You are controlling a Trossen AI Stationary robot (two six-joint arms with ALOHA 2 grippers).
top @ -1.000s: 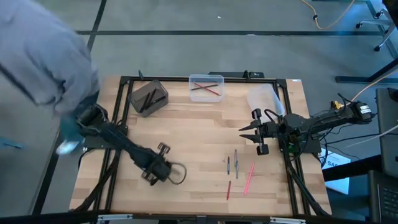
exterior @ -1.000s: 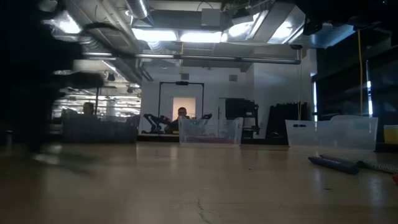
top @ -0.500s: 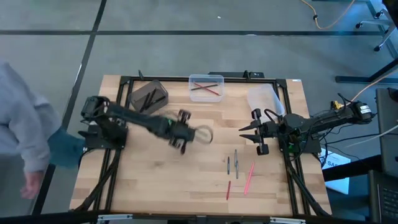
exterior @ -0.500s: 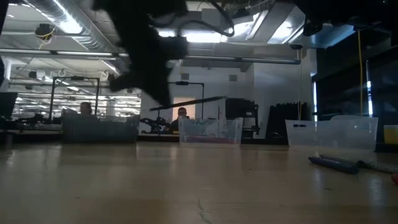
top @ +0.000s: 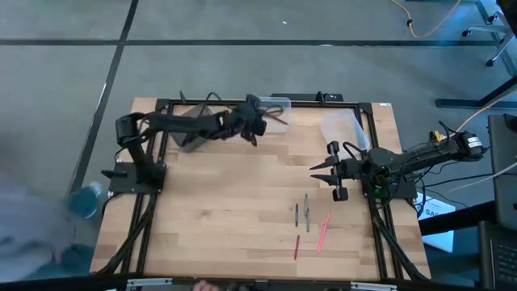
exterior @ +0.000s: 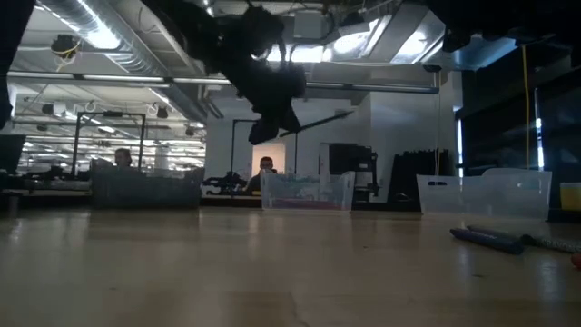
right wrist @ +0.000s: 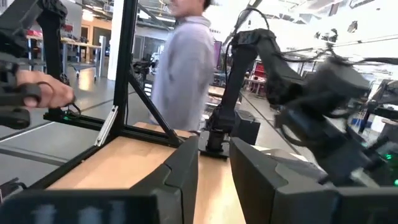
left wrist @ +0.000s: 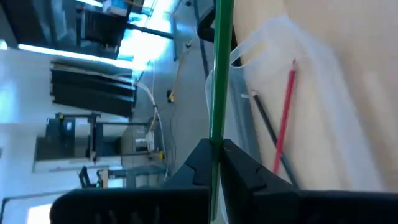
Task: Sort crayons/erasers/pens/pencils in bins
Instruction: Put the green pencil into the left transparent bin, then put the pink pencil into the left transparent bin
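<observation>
Left end effector (top: 257,123) is at the far edge of the tabletop (top: 234,218), over the left rim of the clear bin (top: 279,103). It's clenched on a green stick (left wrist: 219,93); in the left wrist view the stick runs straight out between the closed fingers (left wrist: 242,171). In the low view the left end effector (exterior: 272,123) hangs well above the clear bin (exterior: 307,192), with the stick (exterior: 318,123) poking out to the right, tilted slightly up.

The clear bin (left wrist: 298,106) already holds a red stick (left wrist: 284,118) and a dark stick (left wrist: 268,134), crossed.

The dark grey bin (top: 187,129) sits just left of the clear one, partly covered by the left arm. The whitish translucent bin (top: 343,129) is at the far right, near the right arm.

Right end effector (top: 333,173) waits at the right side of the tabletop, fingers (right wrist: 264,177) parted with a gap, holding nothing.

Still loose on the tabletop, near right: two grey sticks (top: 301,212) side by side, a pink stick (top: 324,231) just right of them, a short red stick (top: 296,246) nearest.

A person (right wrist: 180,68) in a grey top stands beyond the tabletop in the right wrist view.
</observation>
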